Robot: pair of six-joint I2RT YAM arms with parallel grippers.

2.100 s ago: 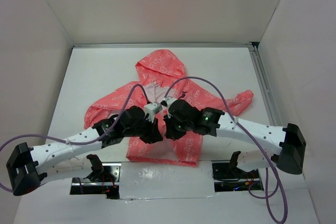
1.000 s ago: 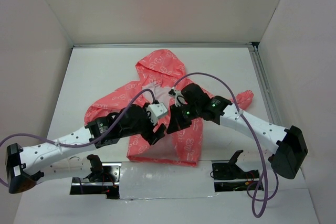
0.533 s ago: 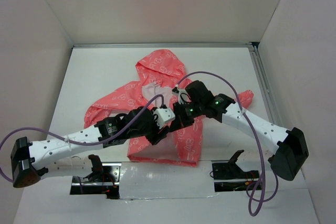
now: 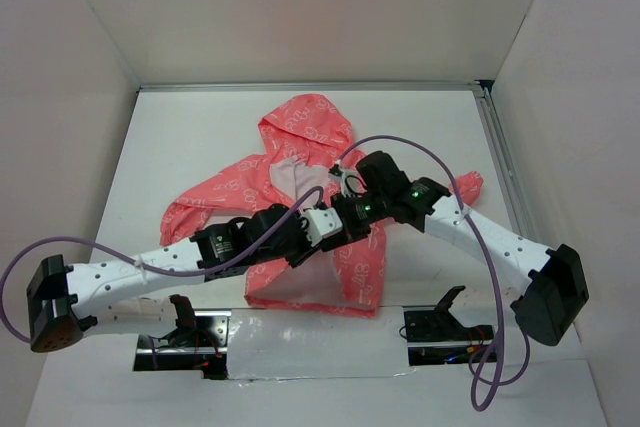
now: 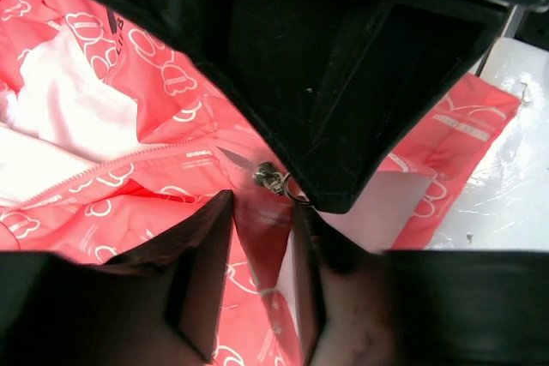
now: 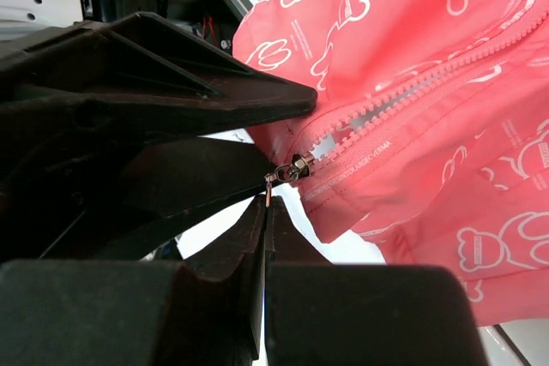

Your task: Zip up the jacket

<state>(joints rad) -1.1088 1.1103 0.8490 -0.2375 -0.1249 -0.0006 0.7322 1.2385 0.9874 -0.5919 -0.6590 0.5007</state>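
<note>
**A:** Top view?
**B:** Fixed camera above and behind both arms, facing down and forward over the table. It is far enough to hold the whole jacket, the left arm and the right arm.

**A:** Left wrist view?
**B:** Mounted on the left arm, looking along its own fingers, very near the fabric.

**A:** Right wrist view?
**B:** Same on the right arm, own fingers in the foreground, equally near.

**A:** Shared ground?
**B:** All 3 views show the jacket front. The 2 wrist views share the zipper pull. The left view also catches the right gripper, and the right view catches the left gripper.
</note>
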